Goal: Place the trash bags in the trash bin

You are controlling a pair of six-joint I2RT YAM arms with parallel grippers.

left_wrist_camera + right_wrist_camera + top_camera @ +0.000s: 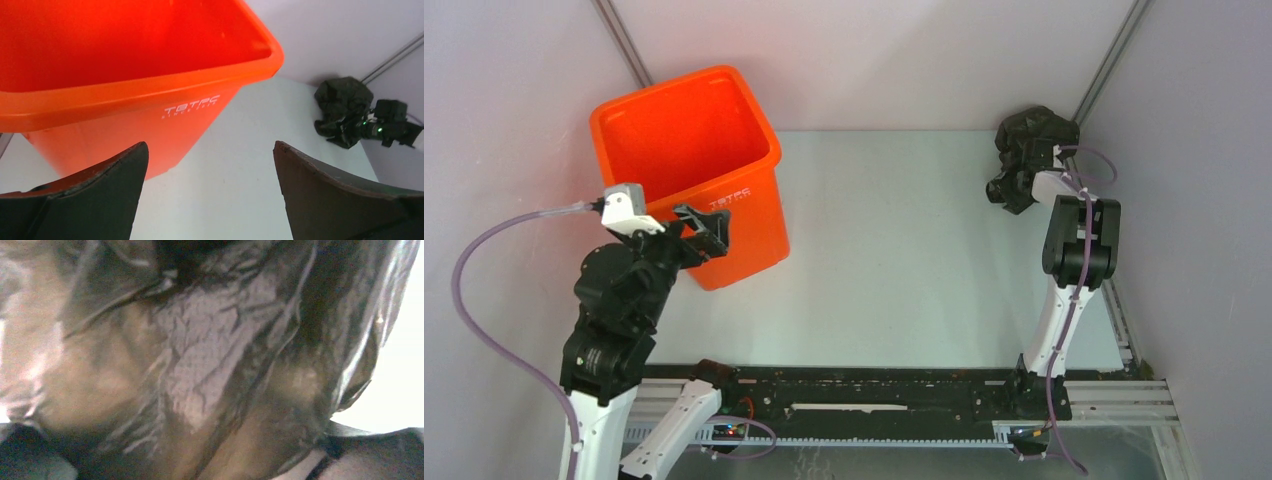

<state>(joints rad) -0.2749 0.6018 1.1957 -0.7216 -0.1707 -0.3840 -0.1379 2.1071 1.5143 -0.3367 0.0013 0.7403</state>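
Here the trash bin (686, 170) stood upright at the far left of the table (904, 260), its mouth open and its white embossed lettering (192, 106) on the side that faced the arms. The left gripper (709, 232) hovered just beside that lettered side, below the rolled rim. Its jaws were spread wide apart with nothing between them; the left wrist view showed only bare table and the bin's lower wall in the gap.

Well apart from the bin, in the far right corner, the trash bag (1029, 140) sat bunched into a dark, crumpled lump at the end of the right arm (1079, 245). The right gripper (1022, 178) was buried in that lump. In the right wrist view the wrinkled, glossy, slightly see-through plastic pressed close against the lens and filled nearly the whole frame. It hid the tips of the fingers, so whether the jaws were clamped on the bag could not be told. The bag was outside the bin.
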